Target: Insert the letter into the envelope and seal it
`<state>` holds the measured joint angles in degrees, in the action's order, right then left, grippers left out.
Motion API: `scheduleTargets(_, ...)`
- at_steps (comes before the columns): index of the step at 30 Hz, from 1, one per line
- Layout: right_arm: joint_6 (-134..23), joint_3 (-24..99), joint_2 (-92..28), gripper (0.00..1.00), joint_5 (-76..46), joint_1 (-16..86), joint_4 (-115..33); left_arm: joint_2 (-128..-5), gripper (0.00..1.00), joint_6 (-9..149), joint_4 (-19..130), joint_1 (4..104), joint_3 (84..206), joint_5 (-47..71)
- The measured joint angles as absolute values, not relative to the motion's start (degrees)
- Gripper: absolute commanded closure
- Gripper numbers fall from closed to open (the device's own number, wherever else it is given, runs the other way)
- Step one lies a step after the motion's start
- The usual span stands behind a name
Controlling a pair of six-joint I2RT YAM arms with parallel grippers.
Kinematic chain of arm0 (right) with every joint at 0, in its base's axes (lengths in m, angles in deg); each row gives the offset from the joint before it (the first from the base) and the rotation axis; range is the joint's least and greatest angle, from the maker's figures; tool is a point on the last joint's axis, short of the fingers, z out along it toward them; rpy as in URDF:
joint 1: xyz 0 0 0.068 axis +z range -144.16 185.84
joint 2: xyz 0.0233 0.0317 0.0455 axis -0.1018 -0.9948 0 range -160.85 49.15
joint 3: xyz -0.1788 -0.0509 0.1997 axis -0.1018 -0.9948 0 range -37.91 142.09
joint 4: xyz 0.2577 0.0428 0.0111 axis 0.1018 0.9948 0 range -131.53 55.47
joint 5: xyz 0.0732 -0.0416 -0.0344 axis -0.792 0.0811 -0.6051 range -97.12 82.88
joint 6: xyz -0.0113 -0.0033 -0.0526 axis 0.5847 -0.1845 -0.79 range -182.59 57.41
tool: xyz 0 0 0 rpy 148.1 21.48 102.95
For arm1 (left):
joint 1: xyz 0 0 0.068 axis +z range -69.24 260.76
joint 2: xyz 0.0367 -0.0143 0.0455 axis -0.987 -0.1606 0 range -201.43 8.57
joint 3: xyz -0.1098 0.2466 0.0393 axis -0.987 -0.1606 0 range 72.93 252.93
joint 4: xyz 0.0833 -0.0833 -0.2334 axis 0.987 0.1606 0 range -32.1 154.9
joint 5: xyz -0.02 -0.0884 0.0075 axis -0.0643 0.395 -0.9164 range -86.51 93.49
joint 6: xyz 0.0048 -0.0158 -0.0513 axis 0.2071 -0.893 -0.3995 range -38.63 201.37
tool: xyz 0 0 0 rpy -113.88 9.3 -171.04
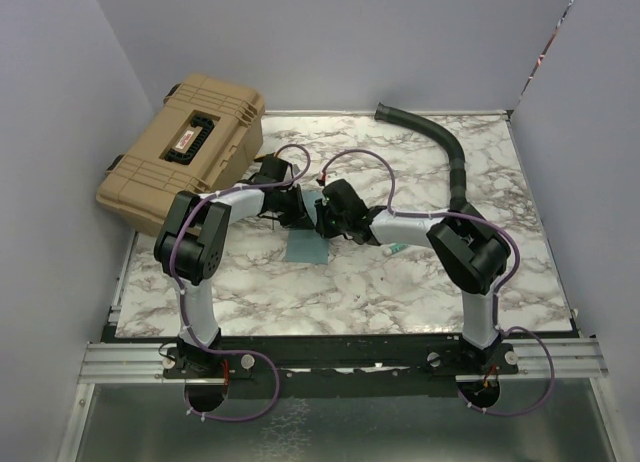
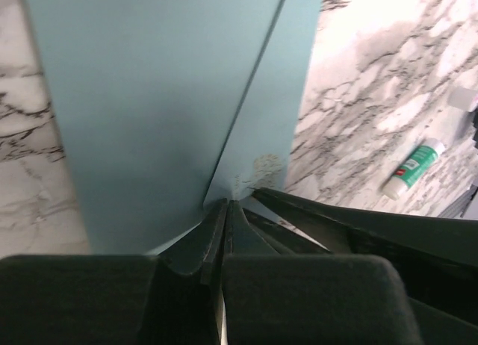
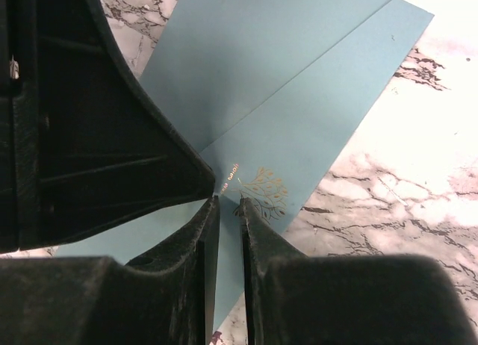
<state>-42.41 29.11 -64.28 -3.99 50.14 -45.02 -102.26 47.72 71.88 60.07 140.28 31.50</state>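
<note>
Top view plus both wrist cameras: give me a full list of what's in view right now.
envelope: one, teal, flat at the table's centre under both grippers; gold tree print near the flap's point
letter: none visible in any view
tube: one, green and white, lying on the table to the right of the envelope
case: one, tan, far left corner
hose: one, black, corrugated, far right
table: one, white-grey marble
left gripper: one, black, shut, tips at the flap's point
right gripper: one, black, jaws a narrow gap apart, over the envelope beside the left gripper's tips
</note>
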Motion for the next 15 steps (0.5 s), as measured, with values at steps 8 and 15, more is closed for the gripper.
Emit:
scheduleTargets(8, -41.9, 27.5, -62.9, 0.82, -3.2, 50.0, -45.4, -102.3, 1.0, 47.6, 71.2, 60.1, 138.9, 29.6)
scheduleTargets(15, -41.3, 30.6, -62.3, 0.87, -2.9, 50.0, -37.7, -101.9, 1.0, 46.5, 69.5, 60.2, 137.6, 29.9)
